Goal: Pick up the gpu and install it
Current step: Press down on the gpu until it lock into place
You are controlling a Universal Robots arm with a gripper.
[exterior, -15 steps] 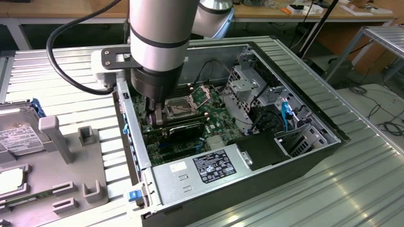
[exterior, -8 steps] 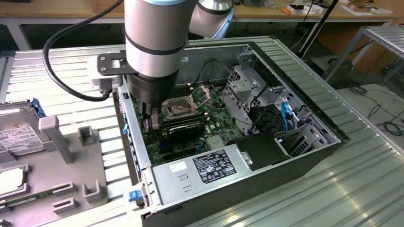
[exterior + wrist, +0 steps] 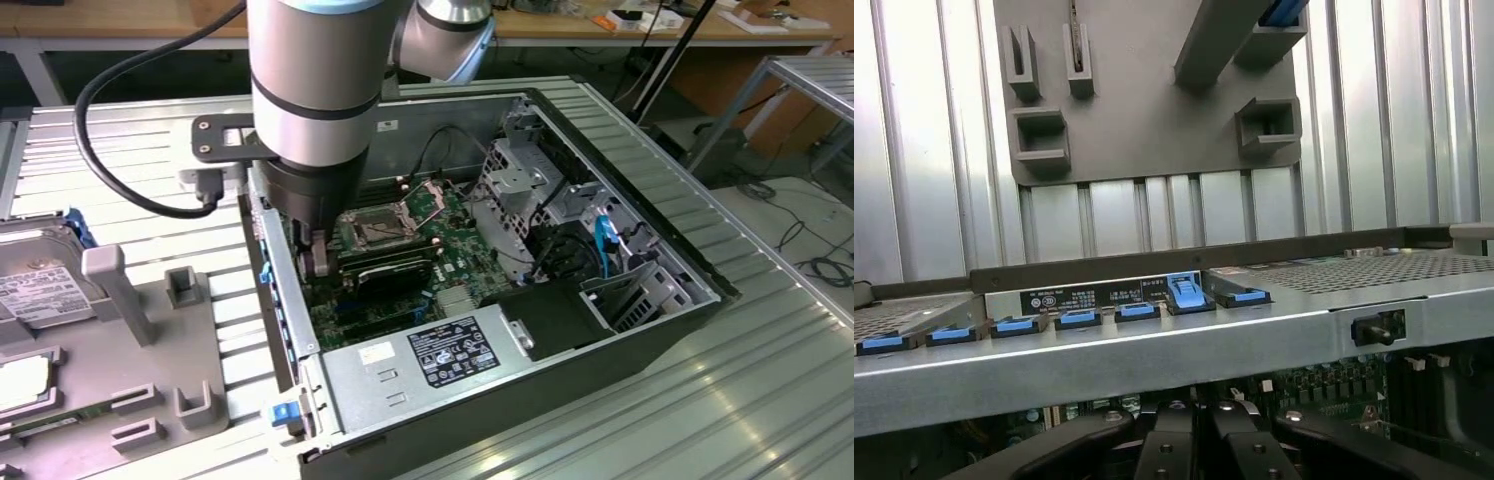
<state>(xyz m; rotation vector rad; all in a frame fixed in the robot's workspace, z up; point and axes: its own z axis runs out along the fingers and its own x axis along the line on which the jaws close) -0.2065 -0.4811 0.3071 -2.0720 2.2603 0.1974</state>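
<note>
Arm's hand [image 3: 1194, 440] closed, inside open computer case [image 3: 641, 330], ribbed metal table [image 3: 747, 400], grey fixture tray [image 3: 1144, 110]

Open computer case [image 3: 441, 400] laid on the ribbed metal table [image 3: 747, 380]; grey parts tray [image 3: 147, 340] with hard drive [image 3: 34, 290] set at table's edge.
</note>
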